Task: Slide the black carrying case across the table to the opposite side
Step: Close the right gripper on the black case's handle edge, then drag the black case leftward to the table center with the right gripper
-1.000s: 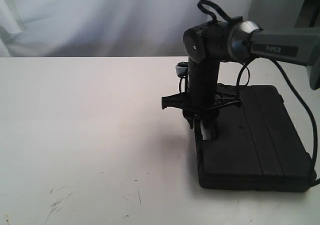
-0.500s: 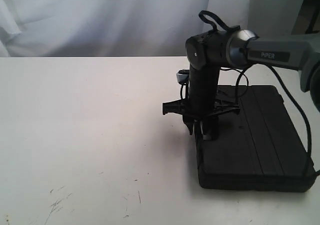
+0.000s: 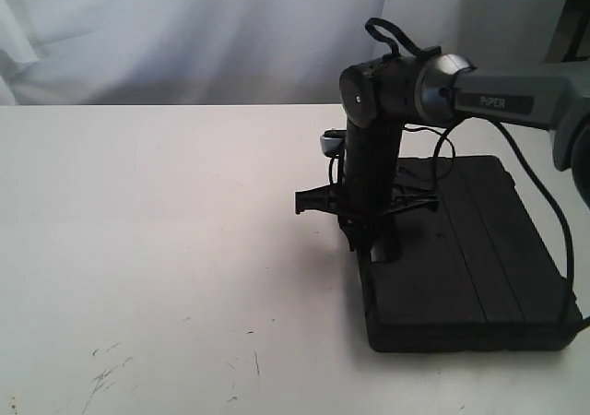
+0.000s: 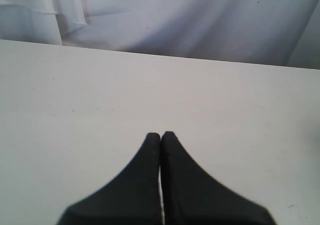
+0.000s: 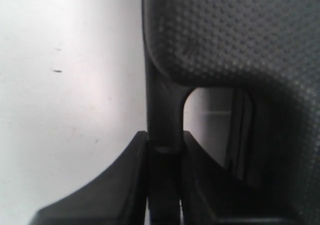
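The right gripper (image 3: pixel 373 243) is down at the left edge of the black carrying case (image 3: pixel 475 258), and its fingers are pinching the case's handle (image 5: pixel 163 100) from both sides! The case lies flat on the white table (image 3: pixel 157 240), over on the right of the exterior view. The left gripper (image 4: pixel 160 135) hangs over the table, fingers pressed tight together.

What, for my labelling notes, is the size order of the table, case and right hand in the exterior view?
1. table, by far the largest
2. case
3. right hand, gripping the case's handle, clearly the smallest
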Available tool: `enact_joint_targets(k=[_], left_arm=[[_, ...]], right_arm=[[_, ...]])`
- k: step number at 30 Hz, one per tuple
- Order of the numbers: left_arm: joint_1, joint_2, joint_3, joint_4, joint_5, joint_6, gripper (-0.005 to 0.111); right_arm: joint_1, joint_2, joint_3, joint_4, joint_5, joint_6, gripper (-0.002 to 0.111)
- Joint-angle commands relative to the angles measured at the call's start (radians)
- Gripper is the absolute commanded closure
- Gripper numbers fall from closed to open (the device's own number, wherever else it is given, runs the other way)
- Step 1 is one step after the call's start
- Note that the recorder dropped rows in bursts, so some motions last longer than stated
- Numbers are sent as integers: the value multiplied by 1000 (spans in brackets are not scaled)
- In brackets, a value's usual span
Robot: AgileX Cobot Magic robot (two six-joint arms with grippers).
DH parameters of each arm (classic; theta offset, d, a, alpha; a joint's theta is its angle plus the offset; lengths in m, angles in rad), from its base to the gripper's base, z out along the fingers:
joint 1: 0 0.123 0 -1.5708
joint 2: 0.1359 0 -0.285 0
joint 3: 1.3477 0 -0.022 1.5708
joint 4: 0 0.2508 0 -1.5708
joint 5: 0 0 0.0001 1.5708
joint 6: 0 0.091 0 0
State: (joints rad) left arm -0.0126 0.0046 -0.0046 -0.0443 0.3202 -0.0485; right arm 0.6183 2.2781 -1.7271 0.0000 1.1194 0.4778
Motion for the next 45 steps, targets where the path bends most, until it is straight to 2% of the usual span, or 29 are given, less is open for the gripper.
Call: enact_joint_targets(k=[1,13,21,34,45], left_arm=[[1,-5,5,-3,-11,0,107],[1,-5,5,-3,-11,0,107],[1,-5,5,-3,-11,0,107],[1,-5,5,-3,-11,0,107],[1,-5,5,-3,-11,0,107]], right_arm=[[34,-14,-6,35,-43,-11,108],[114,-14,-10,101,-124,8,108],[154,-14,-81,128,-122,21,108],[170,3,-116,172,-151,34,108],[178,3,-126,112,-196,78,108]])
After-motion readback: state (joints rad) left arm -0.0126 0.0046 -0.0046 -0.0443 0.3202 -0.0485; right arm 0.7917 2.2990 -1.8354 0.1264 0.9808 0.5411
